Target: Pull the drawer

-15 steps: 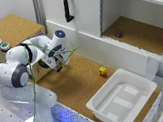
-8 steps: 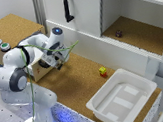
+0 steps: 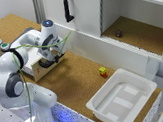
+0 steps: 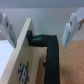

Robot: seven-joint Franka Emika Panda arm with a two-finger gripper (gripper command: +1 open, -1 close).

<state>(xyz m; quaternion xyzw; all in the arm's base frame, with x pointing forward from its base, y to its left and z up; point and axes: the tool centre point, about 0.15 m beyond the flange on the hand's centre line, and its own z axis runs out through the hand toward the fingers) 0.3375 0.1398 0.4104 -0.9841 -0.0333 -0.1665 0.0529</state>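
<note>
Fingers at the drawer front

I see the fingers [image 4: 42,26] spread wide, straddling the beige front panel of the drawer [image 3: 44,67], which sits near the cork counter's [image 3: 80,81] edge on the exterior view's left.

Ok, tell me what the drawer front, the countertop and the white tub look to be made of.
The drawer front looks like light unfinished wood or plywood: beige and matte, with a thin panel edge showing in the wrist view. The countertop looks like cork or particle board, brown and speckled. The white tub looks like smooth moulded plastic with rounded corners.
</note>
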